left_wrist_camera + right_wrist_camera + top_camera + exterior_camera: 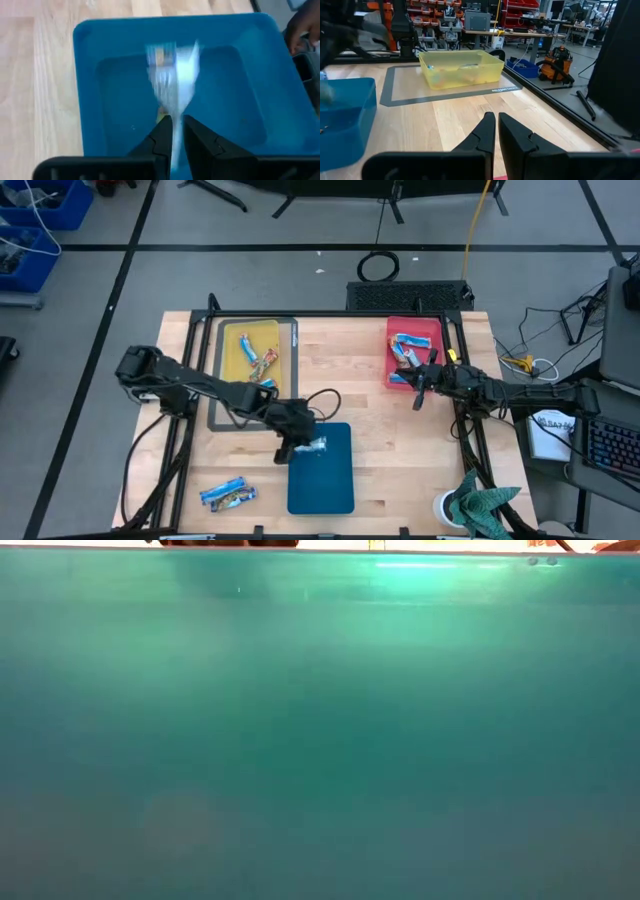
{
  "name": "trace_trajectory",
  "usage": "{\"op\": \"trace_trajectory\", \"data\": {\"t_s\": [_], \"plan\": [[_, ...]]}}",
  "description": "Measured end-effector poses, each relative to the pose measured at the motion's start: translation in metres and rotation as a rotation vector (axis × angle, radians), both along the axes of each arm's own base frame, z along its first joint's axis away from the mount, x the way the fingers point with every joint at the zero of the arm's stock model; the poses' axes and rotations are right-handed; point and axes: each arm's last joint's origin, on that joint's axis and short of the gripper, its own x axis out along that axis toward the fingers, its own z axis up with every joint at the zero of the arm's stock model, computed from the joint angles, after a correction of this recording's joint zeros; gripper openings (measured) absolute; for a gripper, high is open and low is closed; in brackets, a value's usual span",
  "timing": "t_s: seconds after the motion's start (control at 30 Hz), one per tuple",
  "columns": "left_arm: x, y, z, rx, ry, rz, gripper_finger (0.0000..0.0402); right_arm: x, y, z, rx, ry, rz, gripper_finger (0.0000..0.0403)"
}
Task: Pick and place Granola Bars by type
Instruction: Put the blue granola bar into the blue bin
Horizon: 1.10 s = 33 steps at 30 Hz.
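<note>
On the desk (400, 450), the blue tray (325, 485) sits under the left gripper (303, 446), whose nearly closed fingers pinch one end of a blue-and-white granola bar (172, 80) above the tray's floor. Bar's long axis runs straight out from the fingertips; release is likely next. Right gripper (418, 384) waits closed and empty over the red tray (440, 330).

Open tabletop (400, 450) between blue tray (325, 480) and red tray (435, 330).

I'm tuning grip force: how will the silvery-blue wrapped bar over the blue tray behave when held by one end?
The bar hangs from the left gripper by its crimped end, so it is probably light. Its shiny wrapper looks slippery and crinkly, so it may slide out. Over the blue tray, it would likely swing rather than stay stiff.
</note>
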Motion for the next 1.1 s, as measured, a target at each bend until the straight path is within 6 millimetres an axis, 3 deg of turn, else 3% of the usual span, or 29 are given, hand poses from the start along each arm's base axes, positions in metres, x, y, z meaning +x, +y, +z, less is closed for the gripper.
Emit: {"op": "trace_trajectory", "data": {"t_s": [0.23,0.4,0.53,0.63,0.87,1.1], "plan": [[0.006,0.004,-0.010,-0.052,0.030,-0.022,0.0049,0.000,0.000,0.000,0.000,0.000,0.000,0.0013],[-0.023,0.000,0.005,-0.078,0.190,-0.050,0.0050,0.000,0.000,0.000,0.000,0.001,0.000,0.0015],[-0.062,-0.024,0.015,-0.086,0.420,-0.039,0.0050,0.000,0.000,0.000,0.000,0.002,0.000,0.0014],[-0.082,-0.046,0.019,-0.117,0.536,0.076,0.0051,0.000,0.000,0.000,0.000,0.002,0.000,0.0014],[-0.109,-0.097,0.004,-0.046,0.619,0.287,0.0051,0.000,0.000,0.000,0.001,0.004,0.000,0.0014],[-0.124,-0.111,-0.024,-0.013,0.722,0.467,0.0075,0.000,0.000,0.000,0.000,0.004,0.000,0.0015]]}}
